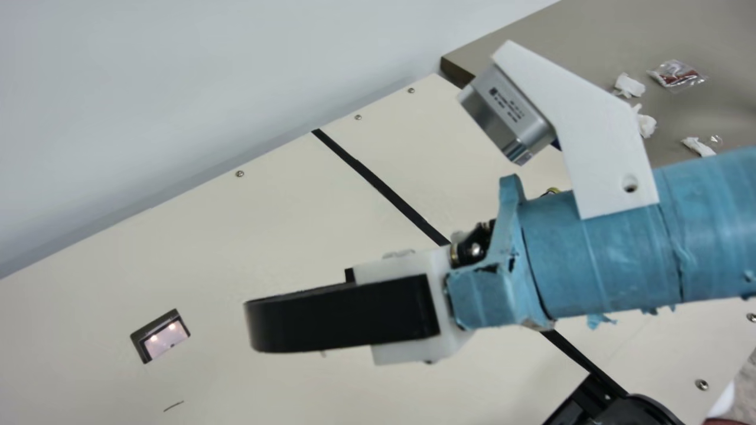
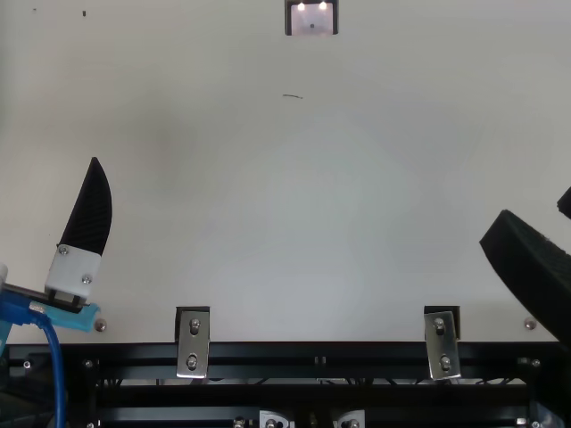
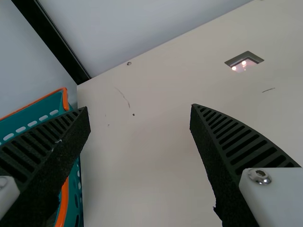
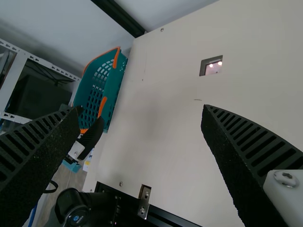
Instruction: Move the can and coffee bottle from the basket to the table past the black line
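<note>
The teal basket with an orange rim stands at the table's left edge in the right wrist view (image 4: 113,92); its visible inside shows only perforated walls. My left gripper (image 2: 89,214) is at the left in the top view. In the left wrist view my left gripper (image 3: 139,111) is open and holds nothing, one finger overlapping the basket (image 3: 47,107). My right gripper (image 1: 260,321) points left above the table in the main view; in the right wrist view my right gripper (image 4: 142,111) stands wide open and unloaded. The black line (image 1: 384,188) runs diagonally beneath the right arm.
A recessed frame with a reflective pane (image 1: 162,336) sits in the cream table (image 1: 248,236). Behind the right arm lies a brownish surface (image 1: 567,41) with crumpled tissues (image 1: 629,85). A black metal rail (image 2: 312,354) runs along the table's front. A rack (image 4: 16,80) stands beyond the basket.
</note>
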### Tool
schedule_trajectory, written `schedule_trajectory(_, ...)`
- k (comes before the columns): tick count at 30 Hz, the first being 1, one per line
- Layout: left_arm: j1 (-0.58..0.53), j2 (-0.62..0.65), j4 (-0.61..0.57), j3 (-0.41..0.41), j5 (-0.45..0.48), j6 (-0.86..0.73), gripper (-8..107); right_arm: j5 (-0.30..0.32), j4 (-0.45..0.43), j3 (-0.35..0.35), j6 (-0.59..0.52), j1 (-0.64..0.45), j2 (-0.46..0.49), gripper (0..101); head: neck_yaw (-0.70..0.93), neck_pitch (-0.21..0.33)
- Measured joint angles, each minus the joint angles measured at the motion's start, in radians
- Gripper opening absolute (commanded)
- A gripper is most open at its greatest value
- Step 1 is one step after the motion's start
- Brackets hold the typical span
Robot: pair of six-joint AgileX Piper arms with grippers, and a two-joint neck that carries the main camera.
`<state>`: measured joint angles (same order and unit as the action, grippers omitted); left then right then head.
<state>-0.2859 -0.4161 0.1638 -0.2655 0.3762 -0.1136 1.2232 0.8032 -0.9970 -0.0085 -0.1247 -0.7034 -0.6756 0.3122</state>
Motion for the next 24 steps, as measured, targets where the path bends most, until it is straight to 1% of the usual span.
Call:
schedule_trajectory(3,0.000,0.000,0.000,0.000,0.000,0.000,90,-0.001,0.000,0.000,0.000,0.000,0.000,101,0.087,0.005)
schedule_trajectory(6,0.000,0.000,0.000,0.000,0.000,0.000,90,-0.001,0.000,0.000,0.000,0.000,0.000,101,0.179,0.000)
schedule_trajectory(7,0.000,0.000,0.000,0.000,0.000,0.000,90,-0.001,0.000,0.000,0.000,0.000,0.000,101,0.205,-0.010)
schedule_trajectory(17,0.000,0.000,0.000,0.000,0.000,0.000,90,-0.001,0.000,0.000,0.000,0.000,0.000,101,0.543,-0.005)
schedule_trajectory(22,0.000,0.000,0.000,0.000,0.000,0.000,90,-0.001,0.000,0.000,0.000,0.000,0.000,101,0.717,0.005)
schedule_trajectory(24,0.000,0.000,0.000,0.000,0.000,0.000,90,-0.001,0.000,0.000,0.000,0.000,0.000,101,0.778,0.020)
